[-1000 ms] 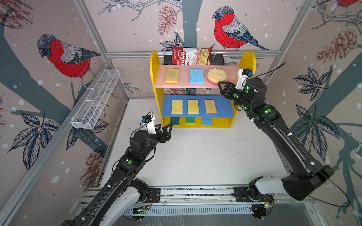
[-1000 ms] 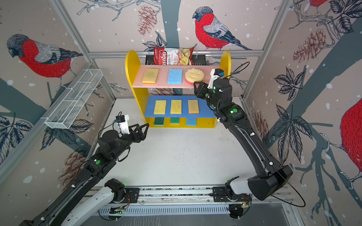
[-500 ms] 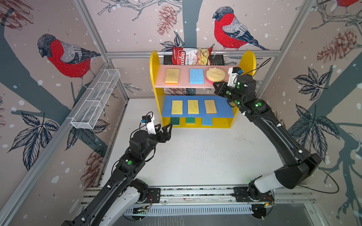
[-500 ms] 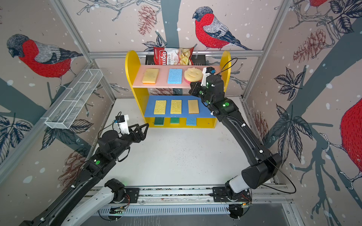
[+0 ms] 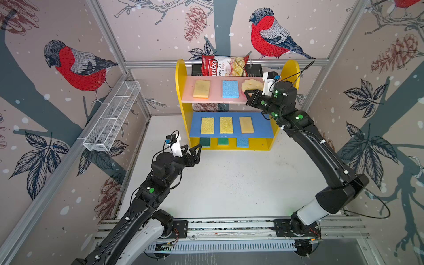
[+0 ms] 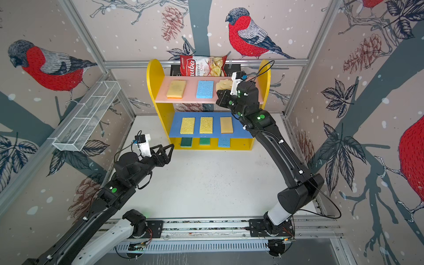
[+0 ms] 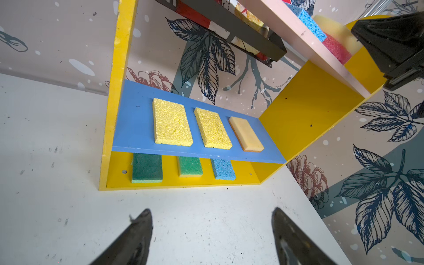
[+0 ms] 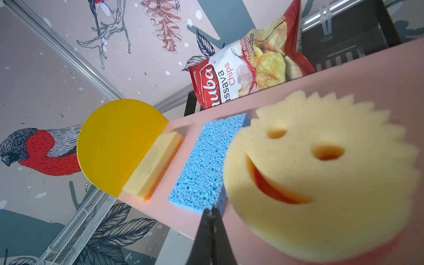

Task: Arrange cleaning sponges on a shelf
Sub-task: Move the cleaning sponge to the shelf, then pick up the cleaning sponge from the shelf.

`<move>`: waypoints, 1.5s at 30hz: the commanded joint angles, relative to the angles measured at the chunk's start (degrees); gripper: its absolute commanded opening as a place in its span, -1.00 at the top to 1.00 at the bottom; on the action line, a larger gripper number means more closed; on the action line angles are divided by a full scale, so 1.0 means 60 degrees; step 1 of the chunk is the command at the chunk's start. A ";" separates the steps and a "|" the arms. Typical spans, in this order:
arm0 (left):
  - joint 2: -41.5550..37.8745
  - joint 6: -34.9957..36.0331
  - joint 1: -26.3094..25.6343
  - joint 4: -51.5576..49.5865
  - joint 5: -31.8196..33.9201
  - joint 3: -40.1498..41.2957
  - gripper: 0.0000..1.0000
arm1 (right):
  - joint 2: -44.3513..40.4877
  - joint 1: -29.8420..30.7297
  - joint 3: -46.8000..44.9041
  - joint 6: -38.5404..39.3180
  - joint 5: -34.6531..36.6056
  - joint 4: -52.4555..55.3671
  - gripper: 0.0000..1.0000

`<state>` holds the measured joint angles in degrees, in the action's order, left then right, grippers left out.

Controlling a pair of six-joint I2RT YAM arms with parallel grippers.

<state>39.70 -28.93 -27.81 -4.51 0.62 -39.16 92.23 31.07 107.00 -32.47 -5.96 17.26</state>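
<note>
- Shelf [image 5: 180,91] placement: you'll find it at 12 o'clock on the desk [image 5: 229,188], backed against the far wall in both top views.
- On its pink top board [image 5: 215,91], reading from 9 to 3 o'clock, you have a tan-yellow sponge [image 5: 201,89], an upper light blue sponge [image 5: 230,89] and the round smiley sponge [image 5: 251,84]. All three lie flat, and the smiley lies face up.
- On the blue middle board [image 5: 261,132], in the same order, you have a bright yellow sponge [image 5: 207,125], a second bright yellow sponge [image 5: 226,125] and a tan sponge [image 5: 246,125] that sits slightly skewed.
- On the yellow base [image 5: 259,144] you have a dark green sponge [image 5: 204,142], a green sponge [image 5: 223,141] and a lower light blue sponge [image 5: 242,142]. In the top views each is half tucked under the blue board.
- Your right gripper [image 8: 212,212] has its jaws pressed together and holds nothing. It sits at the front edge of the pink board, just beside the smiley sponge at its 6 o'clock side. You cannot tell whether it touches the foam.
- Your left gripper [image 7: 211,210] has its jaws spread wide and is empty. It hangs over bare desk at about 7 o'clock of the shelf and faces the lower tiers.
- Behind the top board, at 12 o'clock, a red chips bag [image 5: 223,66] sits in a black tray [image 5: 255,68].
- A white wire basket [image 5: 110,119] hangs on the wall at 10 o'clock.
</note>
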 commanded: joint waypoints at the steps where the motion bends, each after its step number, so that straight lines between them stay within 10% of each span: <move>1: -0.0010 0.0073 0.0008 0.0267 0.0055 -0.0066 -0.61 | 0.0275 -0.0013 0.0284 0.0162 -0.0027 0.0213 0.91; 28: 0.0074 0.0024 0.0028 0.0415 0.0058 0.0010 -0.61 | -0.0845 -0.0879 -0.0797 -0.0373 0.0101 -0.0224 0.87; 45: -0.0037 -0.0030 0.0021 0.0302 0.0101 -0.0007 -0.60 | 0.0462 -0.1257 0.1630 0.0987 0.2236 0.1776 -0.14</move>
<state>39.94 -29.76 -27.79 -3.66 1.28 -39.03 94.45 23.83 115.61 -28.12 5.50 27.66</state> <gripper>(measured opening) 0.802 0.556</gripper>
